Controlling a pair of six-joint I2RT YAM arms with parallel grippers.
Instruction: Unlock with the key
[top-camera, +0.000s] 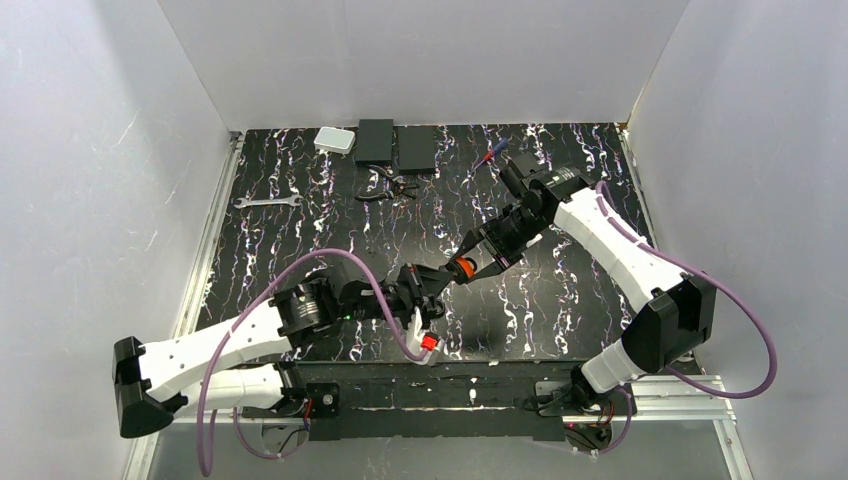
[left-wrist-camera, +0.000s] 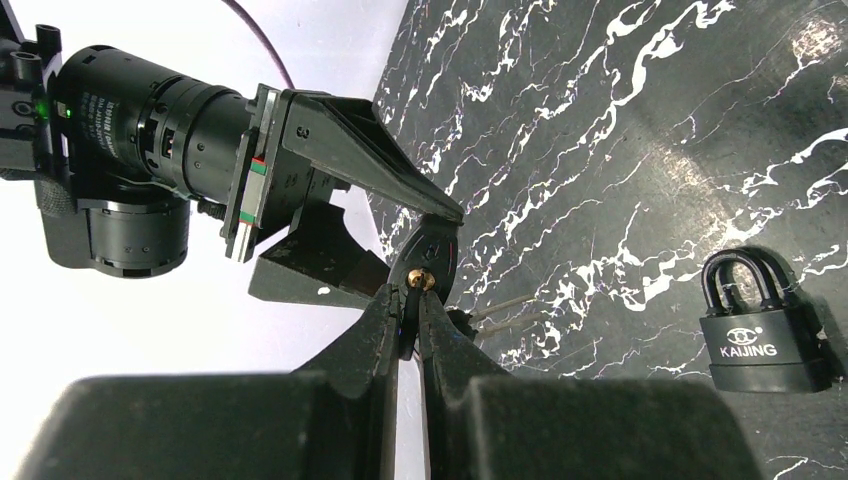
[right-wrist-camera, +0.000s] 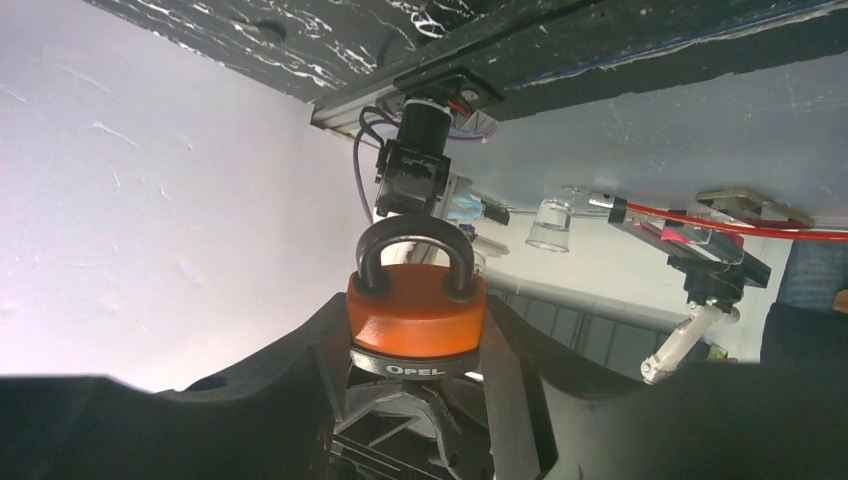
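Left wrist view: my left claw (left-wrist-camera: 413, 292) is clenched on the key (left-wrist-camera: 407, 325), over the table's (left-wrist-camera: 640, 150) middle. It's nosed at the keyhole of the orange padlock (right-wrist-camera: 416, 300), which my right claw (right-wrist-camera: 416, 330) grips to steady it.

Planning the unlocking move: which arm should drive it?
Left: the left gripper, pinched shut apparently on the key, sits at the orange padlock's brass keyway, while the right gripper just holds that padlock.
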